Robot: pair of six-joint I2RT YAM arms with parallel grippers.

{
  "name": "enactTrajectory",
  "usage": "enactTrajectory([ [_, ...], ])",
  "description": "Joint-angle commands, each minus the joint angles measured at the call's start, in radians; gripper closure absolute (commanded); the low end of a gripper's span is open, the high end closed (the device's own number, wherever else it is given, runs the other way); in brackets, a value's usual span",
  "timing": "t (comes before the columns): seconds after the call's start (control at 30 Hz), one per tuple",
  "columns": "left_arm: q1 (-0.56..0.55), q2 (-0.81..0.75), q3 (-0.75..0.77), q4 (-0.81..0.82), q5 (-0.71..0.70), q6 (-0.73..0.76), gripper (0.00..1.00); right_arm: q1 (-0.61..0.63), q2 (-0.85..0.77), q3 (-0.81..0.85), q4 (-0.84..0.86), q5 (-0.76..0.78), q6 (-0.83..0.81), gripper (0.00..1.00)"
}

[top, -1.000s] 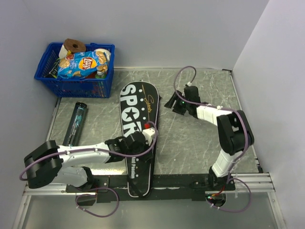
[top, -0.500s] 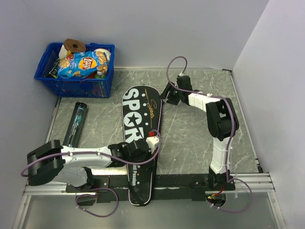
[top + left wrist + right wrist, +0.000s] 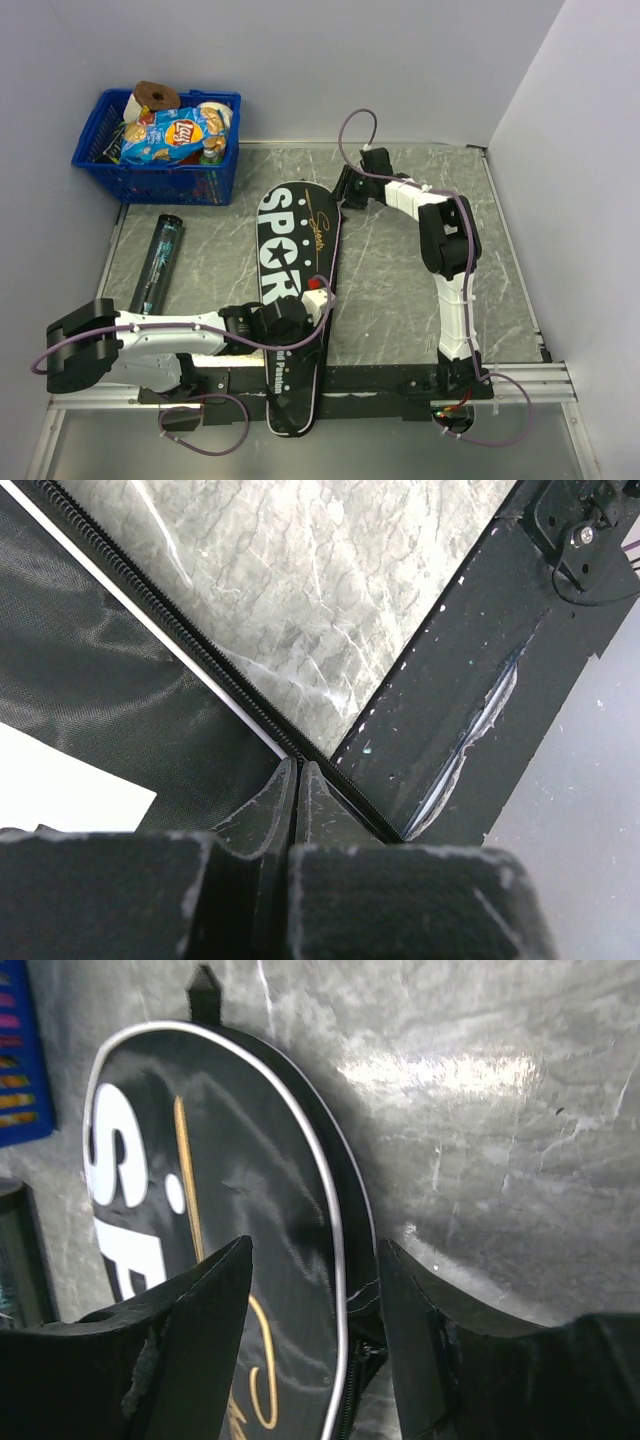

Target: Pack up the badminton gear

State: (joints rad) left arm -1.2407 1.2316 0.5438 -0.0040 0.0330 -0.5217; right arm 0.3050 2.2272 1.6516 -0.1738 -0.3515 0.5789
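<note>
On grey marbled table lies black, white-piped SPORT bag; left hand clenched, right hand released.

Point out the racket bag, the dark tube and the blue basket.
racket bag [image 3: 290, 250]: top view, on its wide lettered head.
dark tube [image 3: 157, 262]: top view, middle of its length.
blue basket [image 3: 158, 184]: top view, on its front wall.

The left arm lies low along the near edge, stretched rightward from its near-left base. Its wrist sits at near centre, jaws pressed flat together with the tips meeting. The right arm stands tall from its near-right base, forearm reaching far and left, jaws parted wide.
</note>
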Motion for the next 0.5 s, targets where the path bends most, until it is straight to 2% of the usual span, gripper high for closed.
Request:
enactTrajectory([
  [0.0, -0.014, -0.023, -0.008, 0.015, 0.013, -0.024, 0.99, 0.000, 0.038, 0.056, -0.049, -0.030, -0.031, 0.42],
  [0.13, -0.016, -0.021, -0.005, 0.012, 0.013, -0.027, 0.99, 0.000, 0.061, 0.069, -0.052, -0.050, -0.019, 0.51],
  [0.23, -0.016, -0.020, -0.004, 0.009, 0.010, -0.031, 0.99, -0.001, 0.072, 0.085, -0.064, -0.055, -0.002, 0.65],
  [0.27, -0.017, -0.020, -0.004, 0.009, 0.008, -0.032, 0.99, -0.003, 0.075, 0.091, -0.069, -0.052, 0.004, 0.79],
  [0.37, -0.016, -0.021, 0.004, 0.006, -0.018, -0.041, 0.99, -0.013, 0.083, 0.089, -0.067, -0.049, 0.045, 1.00],
  [0.47, -0.016, -0.009, 0.031, -0.060, -0.094, -0.070, 0.99, -0.030, 0.057, 0.033, -0.024, -0.023, 0.110, 1.00],
])
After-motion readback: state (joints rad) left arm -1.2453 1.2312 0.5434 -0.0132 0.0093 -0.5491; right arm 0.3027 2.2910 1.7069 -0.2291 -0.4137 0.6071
